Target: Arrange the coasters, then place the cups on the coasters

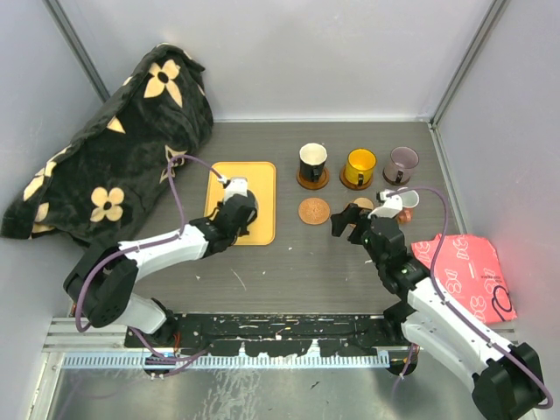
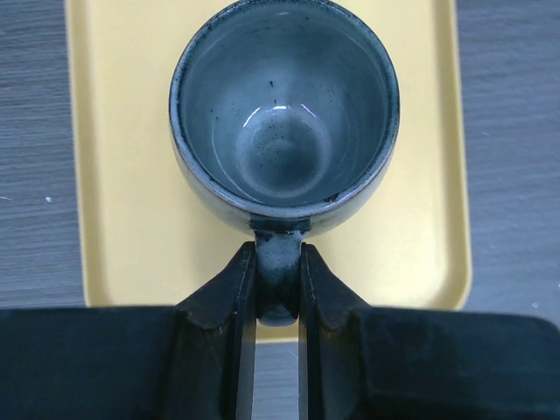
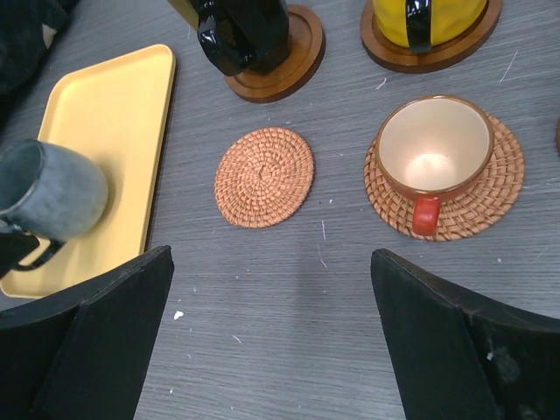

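1. Across the whole floor of the scene runs a dark grey table (image 1: 289, 271) with a fine wood grain, scuffed with pale flecks. Plain pale walls (image 1: 306, 52) close it in on the left, far and right sides.
2. At the far left lies a black plush bundle (image 1: 114, 149) patterned with cream flowers. At the near right lies a flat red packet (image 1: 464, 271) with white print.
3. Left of centre sits a yellow tray (image 1: 262, 179), a smooth rectangle with rounded corners and a low rim.
4. The left tool (image 2: 278, 262) is clamped tight on the handle of the grey cup (image 2: 284, 105), a glazed, speckled, round-bellied mug. The cup is over the tray, and whether its base touches cannot be told.
5. The right tool (image 3: 271, 341) stands fully spread with nothing between its fingers, near the middle of the table.
6. Just beyond it a bare woven coaster (image 3: 264, 177) lies flat, a reddish-brown disc of coiled rings.
7. Right of that, a second woven coaster (image 3: 494, 192) carries the copper-brown cup (image 3: 433, 149), upright and cream inside.
8. In the far row stand the glossy black cup (image 1: 312, 160) and the yellow cup (image 1: 360, 164), each on a smooth brown coaster (image 3: 302, 52) with a raised rim. The translucent purple-grey cup (image 1: 402, 162) stands at the right end.
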`<control>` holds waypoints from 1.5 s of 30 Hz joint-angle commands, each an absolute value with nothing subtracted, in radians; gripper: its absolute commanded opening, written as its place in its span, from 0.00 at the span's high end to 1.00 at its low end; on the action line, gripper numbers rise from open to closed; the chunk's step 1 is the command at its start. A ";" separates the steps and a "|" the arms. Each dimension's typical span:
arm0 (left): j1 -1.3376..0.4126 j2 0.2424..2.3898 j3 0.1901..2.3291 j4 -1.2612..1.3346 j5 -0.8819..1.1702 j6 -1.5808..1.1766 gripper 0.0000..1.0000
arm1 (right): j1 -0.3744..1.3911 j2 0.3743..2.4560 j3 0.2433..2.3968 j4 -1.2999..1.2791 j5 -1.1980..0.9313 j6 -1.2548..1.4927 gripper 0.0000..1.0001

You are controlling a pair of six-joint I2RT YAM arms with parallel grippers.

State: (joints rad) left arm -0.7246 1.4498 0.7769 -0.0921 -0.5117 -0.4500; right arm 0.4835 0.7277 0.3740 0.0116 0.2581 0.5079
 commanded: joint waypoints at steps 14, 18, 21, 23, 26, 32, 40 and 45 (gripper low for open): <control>-0.951 1.414 0.947 -0.092 -0.686 -0.534 1.00 | 0.488 0.652 0.347 0.061 0.364 0.541 0.00; -0.994 1.446 0.977 -0.073 -0.713 -0.538 1.00 | 0.488 0.642 0.339 0.048 0.416 0.550 0.00; -1.019 1.482 1.002 -0.048 -0.729 -0.547 1.00 | 0.489 0.637 0.334 0.039 0.454 0.561 0.00; -1.031 1.512 1.021 -0.030 -0.733 -0.549 1.00 | 0.488 0.636 0.328 0.039 0.470 0.565 0.00; -1.053 1.563 1.068 -0.025 -0.760 -0.559 1.00 | 0.488 0.636 0.326 0.035 0.497 0.569 0.00; -1.100 1.660 1.153 0.011 -0.816 -0.577 1.00 | 0.488 0.655 0.322 0.031 0.537 0.581 0.00; -1.142 1.782 1.294 0.007 -0.866 -0.590 1.00 | 0.488 0.653 0.310 0.018 0.612 0.603 0.00; -1.152 1.856 1.383 -0.022 -0.893 -0.614 1.00 | 0.488 0.643 0.305 -0.006 0.681 0.628 0.00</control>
State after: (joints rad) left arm -1.1454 1.8435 1.2755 -0.1196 -0.7753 -0.5743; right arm 0.4835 0.6605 0.3069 -0.0113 0.5861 0.5888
